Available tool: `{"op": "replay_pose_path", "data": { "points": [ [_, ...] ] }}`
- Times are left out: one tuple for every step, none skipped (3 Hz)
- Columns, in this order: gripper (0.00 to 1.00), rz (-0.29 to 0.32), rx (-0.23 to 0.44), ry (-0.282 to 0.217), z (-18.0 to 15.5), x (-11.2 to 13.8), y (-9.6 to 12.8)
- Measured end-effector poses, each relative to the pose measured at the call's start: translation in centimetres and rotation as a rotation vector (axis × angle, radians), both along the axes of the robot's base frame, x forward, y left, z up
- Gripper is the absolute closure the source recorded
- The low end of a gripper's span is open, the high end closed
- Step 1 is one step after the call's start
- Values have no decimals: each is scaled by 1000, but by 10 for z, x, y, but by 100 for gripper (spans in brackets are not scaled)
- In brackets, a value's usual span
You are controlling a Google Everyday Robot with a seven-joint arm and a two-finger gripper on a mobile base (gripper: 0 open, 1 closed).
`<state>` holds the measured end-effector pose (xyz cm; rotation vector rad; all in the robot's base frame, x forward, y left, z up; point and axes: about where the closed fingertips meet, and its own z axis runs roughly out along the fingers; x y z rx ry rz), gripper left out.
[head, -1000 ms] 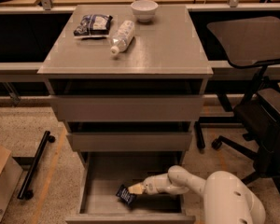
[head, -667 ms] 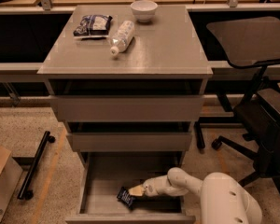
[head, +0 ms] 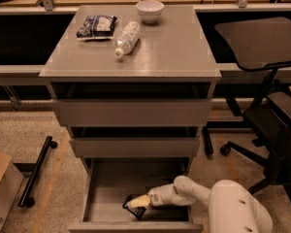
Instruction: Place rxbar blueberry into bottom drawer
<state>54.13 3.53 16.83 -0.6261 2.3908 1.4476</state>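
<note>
The gripper has opened: the tool (head: 141,201) still sits low inside the bottom drawer (head: 108,194), with the rxbar blueberry (head: 133,209) at its tip. The release seems done.

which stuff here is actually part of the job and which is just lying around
Part of the job:
rxbar blueberry, lying at the open gripper's tip low inside the open bottom drawer.

Just lying about:
crinkly bag, bottle and bowl on the cabinet top; office chair; black bar.
</note>
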Motion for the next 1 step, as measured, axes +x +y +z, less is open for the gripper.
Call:
{"op": "replay_pose_path", "data": {
  "points": [
    [0, 0, 0, 0, 0, 0, 0]
  ]
}}
